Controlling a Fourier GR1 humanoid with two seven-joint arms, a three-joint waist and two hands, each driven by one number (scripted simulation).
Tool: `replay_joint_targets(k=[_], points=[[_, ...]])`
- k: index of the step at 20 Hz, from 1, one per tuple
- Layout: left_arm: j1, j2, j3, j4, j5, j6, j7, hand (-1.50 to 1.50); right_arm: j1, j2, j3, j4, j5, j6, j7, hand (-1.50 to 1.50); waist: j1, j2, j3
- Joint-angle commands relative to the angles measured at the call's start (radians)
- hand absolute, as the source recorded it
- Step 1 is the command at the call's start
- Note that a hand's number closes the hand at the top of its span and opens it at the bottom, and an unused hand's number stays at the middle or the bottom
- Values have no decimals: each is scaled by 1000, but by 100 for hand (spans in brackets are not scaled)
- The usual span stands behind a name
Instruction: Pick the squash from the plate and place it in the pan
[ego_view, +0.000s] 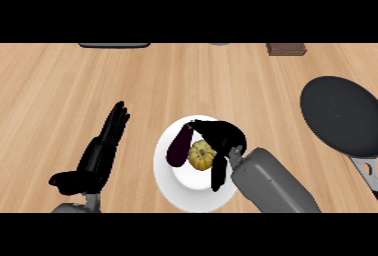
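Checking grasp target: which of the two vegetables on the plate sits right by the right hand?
The yellow squash, right beside the right hand over the white plate. The dark purple eggplant lies to the left of it.

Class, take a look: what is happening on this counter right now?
The right robot hand is over the white plate, its fingers curling around the yellow squash, which lies beside a dark eggplant. The squash is not yet lifted. The black pan waits to the right. The left robot hand rests open, left of the plate.

A single head view looked steeply down on the wooden counter (184, 75), close above the right hand (221, 134), forearms entering from below.
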Motion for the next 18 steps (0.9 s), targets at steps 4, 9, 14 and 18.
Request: replay_joint_targets(k=[4,9,14,18], points=[[-22,-15,27,-34,-11,-29,56,0,65,16,-55,25,104,-20,-73,-150,-2,-1,0],[-7,-62,18,19,-54,-15,17,0,31,62,-122,97,143,-37,-140,-150,-1,0,0],[-56,-64,65,31,-54,-36,37,0,12,96,-80,158,136,-71,-102,-150,-1,0,0],[-32,-104,2,-44,-90,1,100,0,30,96,-50,256,172,-118,-132,-150,1,1,0]])
